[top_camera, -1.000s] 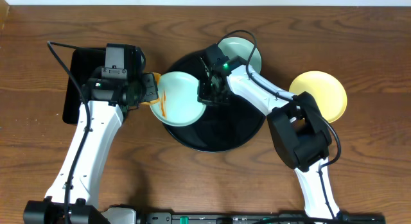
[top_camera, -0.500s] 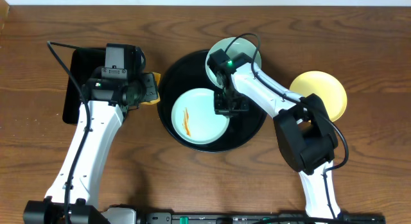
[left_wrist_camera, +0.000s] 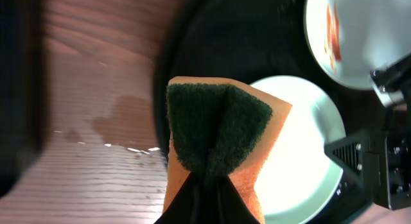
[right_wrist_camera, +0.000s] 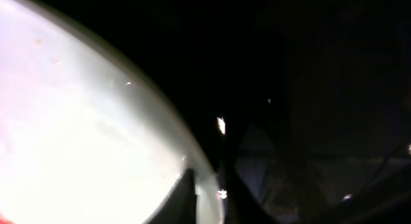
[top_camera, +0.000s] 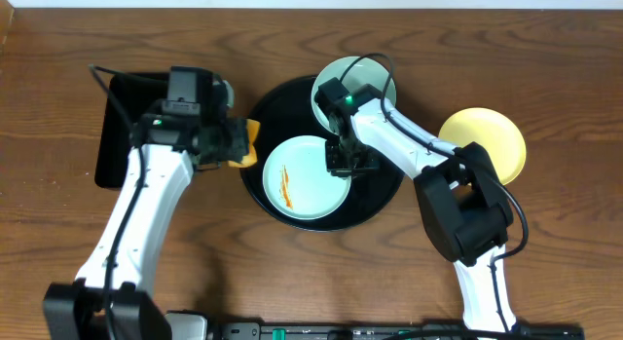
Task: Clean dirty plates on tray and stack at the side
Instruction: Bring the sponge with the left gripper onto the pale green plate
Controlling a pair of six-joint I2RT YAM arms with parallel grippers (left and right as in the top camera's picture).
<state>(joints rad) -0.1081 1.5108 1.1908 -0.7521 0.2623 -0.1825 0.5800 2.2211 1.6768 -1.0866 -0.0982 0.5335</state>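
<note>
The round black tray [top_camera: 375,194] holds a mint-blue plate [top_camera: 313,179] lying flat, with orange streaks on its left side. My right gripper [top_camera: 346,163] is shut on this plate's right rim; in the right wrist view [right_wrist_camera: 209,185] the fingers straddle the rim of the plate [right_wrist_camera: 83,121]. A second mint-blue plate [top_camera: 375,85] sits at the tray's back, partly under the right arm, and shows an orange streak in the left wrist view [left_wrist_camera: 334,31]. The yellow plate [top_camera: 484,143] lies on the table to the right. My left gripper [top_camera: 232,143] is shut on an orange-and-green sponge [left_wrist_camera: 218,134] at the tray's left rim.
A rectangular black tray [top_camera: 122,126] lies at the far left, behind the left arm. Wet spots mark the wood [left_wrist_camera: 115,121] just left of the round tray. The right arm crosses over the tray's back right part.
The right gripper has lowered the streaked plate from a tilted hold at the tray's left rim to flat in the tray. The left gripper has moved right with the sponge, toward the tray.
</note>
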